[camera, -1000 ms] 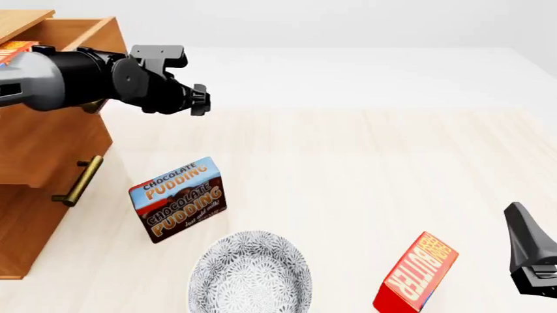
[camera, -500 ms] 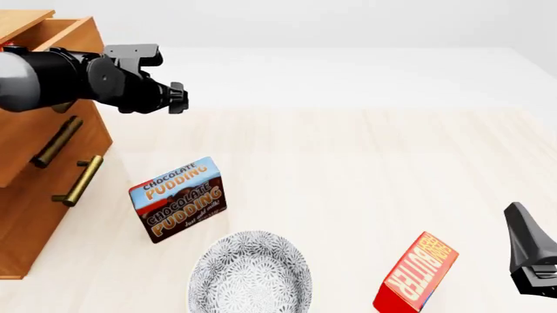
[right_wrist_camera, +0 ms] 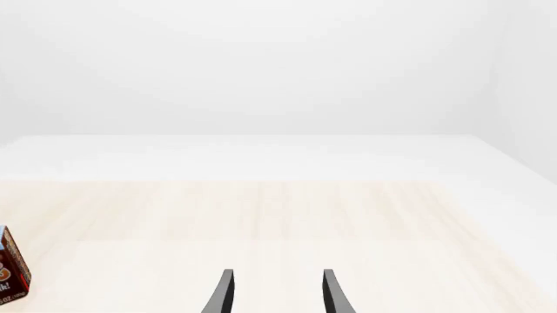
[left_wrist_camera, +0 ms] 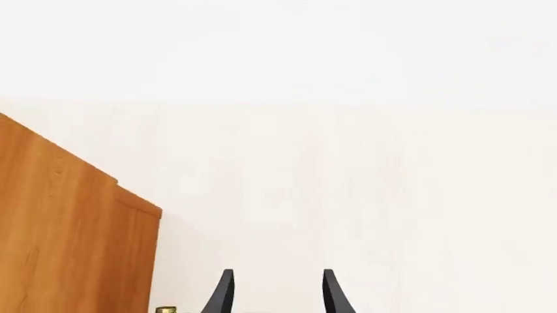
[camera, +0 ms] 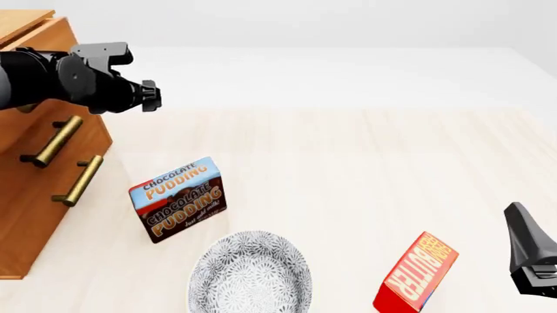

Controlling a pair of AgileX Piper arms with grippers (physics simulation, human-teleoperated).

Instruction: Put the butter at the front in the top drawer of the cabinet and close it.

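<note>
On the table (camera: pixel 366 163), at about 7 o'clock from its centre, stands a blue-and-brown box (camera: pixel 179 199) reading "CHOCOLATE PUDDING" twice, with small script beneath that I cannot make out. At 5 o'clock, near the front edge, a red butter (camera: pixel 416 274) carton stands tilted, its yellow-orange "BUTTER" lettering running up the face, an orange-and-blue side showing. A grey patterned plate (camera: pixel 250 274) lies at 6 o'clock, between the two boxes, with nothing on it.

At 9 o'clock sits the cabinet (camera: pixel 35 215), orange-brown wood. Its top drawer (camera: pixel 70 153) still stands partly open, but its contents are hidden. Two brass bar handles (camera: pixel 52 140) show, one above the other.

My left gripper (left_wrist_camera: pixel 276 293) hangs beside the cabinet's upper corner, fingers apart and empty. My right gripper (right_wrist_camera: pixel 276 293) hovers at the 4 o'clock edge, fingers likewise spread, holding nothing, just right of the butter.
</note>
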